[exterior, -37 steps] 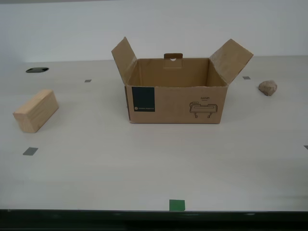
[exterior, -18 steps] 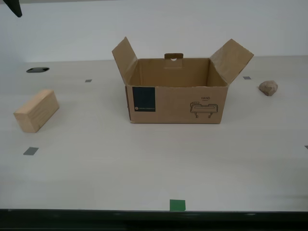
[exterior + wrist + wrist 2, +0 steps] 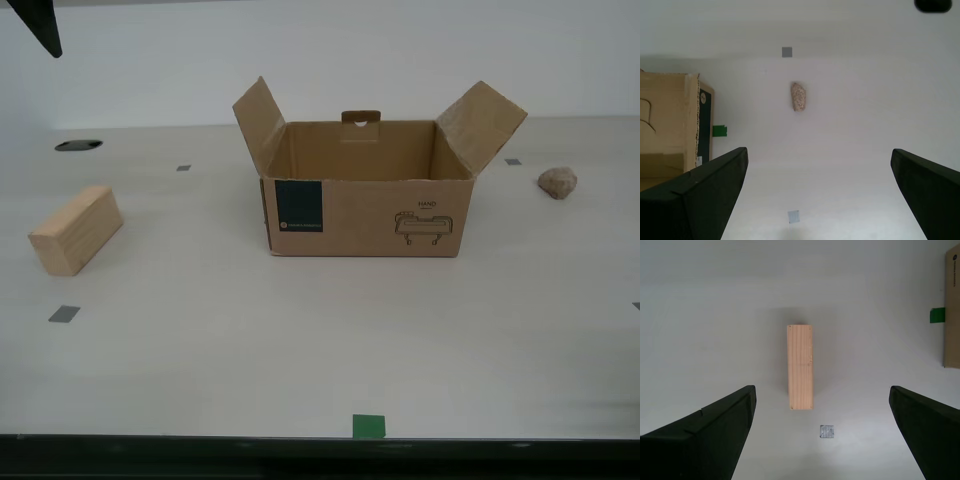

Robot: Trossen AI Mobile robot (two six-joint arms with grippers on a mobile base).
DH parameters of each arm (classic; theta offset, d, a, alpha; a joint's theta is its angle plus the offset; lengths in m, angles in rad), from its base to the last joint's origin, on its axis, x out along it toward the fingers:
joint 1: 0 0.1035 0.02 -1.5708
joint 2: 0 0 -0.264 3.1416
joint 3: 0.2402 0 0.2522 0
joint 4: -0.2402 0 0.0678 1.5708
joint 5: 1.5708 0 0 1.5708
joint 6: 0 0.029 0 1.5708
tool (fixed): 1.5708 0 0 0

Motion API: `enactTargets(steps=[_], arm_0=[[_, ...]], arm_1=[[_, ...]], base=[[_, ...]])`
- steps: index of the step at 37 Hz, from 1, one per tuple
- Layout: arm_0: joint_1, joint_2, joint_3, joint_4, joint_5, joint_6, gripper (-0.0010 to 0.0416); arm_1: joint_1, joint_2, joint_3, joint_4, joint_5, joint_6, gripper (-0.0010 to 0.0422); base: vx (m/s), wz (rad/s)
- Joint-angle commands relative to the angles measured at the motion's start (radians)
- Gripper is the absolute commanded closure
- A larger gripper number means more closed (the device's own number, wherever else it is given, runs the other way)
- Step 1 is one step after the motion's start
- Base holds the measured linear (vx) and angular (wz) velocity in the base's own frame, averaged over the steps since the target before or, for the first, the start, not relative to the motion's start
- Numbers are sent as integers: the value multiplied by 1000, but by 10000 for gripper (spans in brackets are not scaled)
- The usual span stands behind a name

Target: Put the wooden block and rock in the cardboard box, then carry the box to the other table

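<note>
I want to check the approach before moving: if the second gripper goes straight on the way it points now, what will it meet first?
Most likely the wooden block: it lies between the open fingers of my second gripper, lengthwise along the view. Height above it is unclear.

The exterior view looks forward and down at a slant across the smooth cream counter (image 3: pixel 320 350) from its near edge, facing the brown corrugated cardboard box (image 3: pixel 365 215) front-on at middle range, a plain wall behind.

The second wrist view looks straight down from well above the counter, between the two dark wide-spread fingers of my second tool (image 3: pixel 822 435), onto the pale tan rectangular wooden block (image 3: pixel 800 367); a strip of the box shows at its edge.

The first wrist view likewise looks straight down from high up, between the spread fingers of my first tool (image 3: pixel 820 195), onto the small lumpy beige-grey rock (image 3: pixel 798 97), with part of the box in frame.

All three views share the box; each wrist view shares its own object with the exterior view.
</note>
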Motion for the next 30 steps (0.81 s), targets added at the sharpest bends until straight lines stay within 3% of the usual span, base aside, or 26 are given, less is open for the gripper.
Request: enactTargets(steps=[1,30], arm_0=[[0,34,1,8,3,-5,6],[-6,318,2,126,3,-29,6]], arm_1=[[0,1,1,0,-2,5,48],[-2,1,-6,3,-2,-11,48]], base=[[0,0],[0,0]])
